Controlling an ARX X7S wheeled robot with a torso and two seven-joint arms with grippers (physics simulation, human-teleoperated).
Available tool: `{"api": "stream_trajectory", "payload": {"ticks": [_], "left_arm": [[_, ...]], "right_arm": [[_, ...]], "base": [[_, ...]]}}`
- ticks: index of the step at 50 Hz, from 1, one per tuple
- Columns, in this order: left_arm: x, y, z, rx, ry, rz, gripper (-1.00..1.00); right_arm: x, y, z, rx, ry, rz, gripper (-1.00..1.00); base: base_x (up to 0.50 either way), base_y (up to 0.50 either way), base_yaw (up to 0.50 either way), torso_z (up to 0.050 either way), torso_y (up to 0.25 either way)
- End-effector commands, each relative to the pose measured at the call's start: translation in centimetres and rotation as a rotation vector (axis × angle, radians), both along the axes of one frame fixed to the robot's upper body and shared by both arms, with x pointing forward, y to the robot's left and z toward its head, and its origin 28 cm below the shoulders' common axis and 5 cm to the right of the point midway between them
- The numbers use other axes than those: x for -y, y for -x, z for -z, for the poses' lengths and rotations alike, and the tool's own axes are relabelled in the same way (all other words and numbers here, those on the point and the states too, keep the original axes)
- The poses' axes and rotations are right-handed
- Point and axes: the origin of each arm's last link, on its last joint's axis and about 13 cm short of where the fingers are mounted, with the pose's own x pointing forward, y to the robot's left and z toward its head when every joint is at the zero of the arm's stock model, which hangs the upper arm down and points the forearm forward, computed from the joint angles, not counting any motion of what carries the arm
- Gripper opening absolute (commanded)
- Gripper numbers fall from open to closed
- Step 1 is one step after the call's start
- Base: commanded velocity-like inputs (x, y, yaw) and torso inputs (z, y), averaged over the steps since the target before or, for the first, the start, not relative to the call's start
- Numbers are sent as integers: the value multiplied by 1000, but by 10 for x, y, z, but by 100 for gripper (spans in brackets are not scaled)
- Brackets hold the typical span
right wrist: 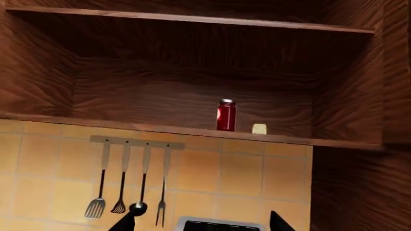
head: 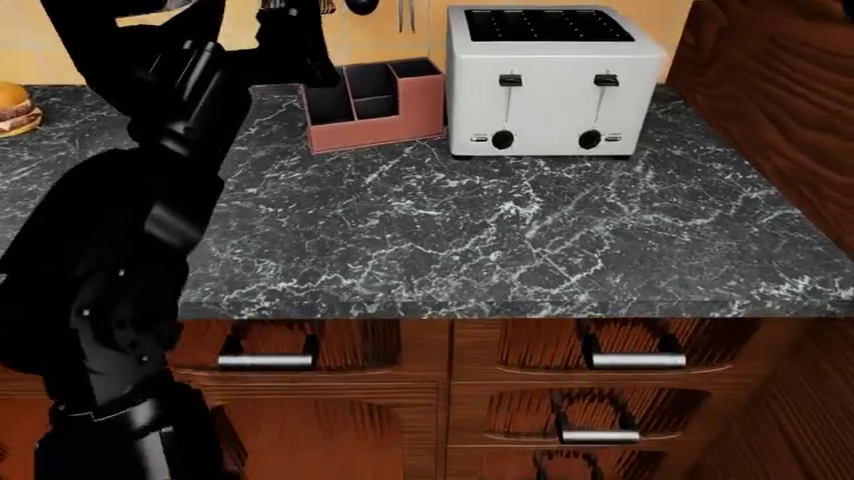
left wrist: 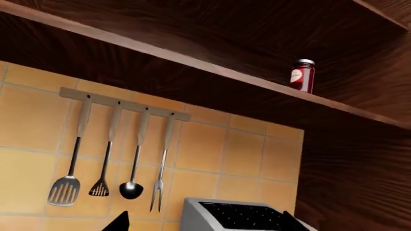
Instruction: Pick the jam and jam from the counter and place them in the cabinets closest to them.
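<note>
Left arm (head: 134,250) nearest the head camera, bulking over the left end of the worktop (head: 467,240) and hiding part of it. Burger (head: 14,105) noted at the far left edge, then a divided organiser (head: 374,100), then the toaster (head: 554,85) against the wall. No jam seen anywhere on the visible slab.

Left pincer (left wrist: 204,222) spread, nothing between the tips. Right pincer (right wrist: 202,222) likewise spread and empty. Both pointed up at the wall cabinet.

One jam (left wrist: 302,75) found upright on the cabinet shelf (left wrist: 192,60), towards its right end, close to the front lip in the left wrist view. Small pale item (right wrist: 259,128) just beside it, too small to identify. Second jar not located in any view.

Risks, as judged:
- Knocking the shelved jar off the lip with either arm during any move near it; fall onto toaster or slab likely.
- Snagging the hanging utensils (left wrist: 122,103) below the shelf.
- Miscounting: second jar possibly concealed behind the left arm, so completion not confirmable.
</note>
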Motion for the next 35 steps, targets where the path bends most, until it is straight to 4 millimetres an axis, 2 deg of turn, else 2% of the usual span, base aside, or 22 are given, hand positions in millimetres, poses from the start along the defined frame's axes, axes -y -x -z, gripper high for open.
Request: {"api": "stream_trajectory", "payload": {"ticks": [1,9,16,25,35], "left_arm": [[-5,54,18,44,-2,-57,100],[-11,78,41,54,148,-29,100],[-12,95,53,66,120,-43,100],[-12,97,61,92,67,-184,100],[-13,96,62,94,46,-215,100]], "right_arm": [[6,7,102,41,-26,-26,100],[13,-3,163,35,-80,-46,100],[19,-8,192,21,-146,-55,100],[22,2,193,35,-210,-116,100],[19,8,189,67,-223,-166,100]], "base": [[0,0,0,0,0],[0,0,0,0,0],[0,71,0,0,0],[2,500,0,0,0],[2,500,0,0,0]]}}
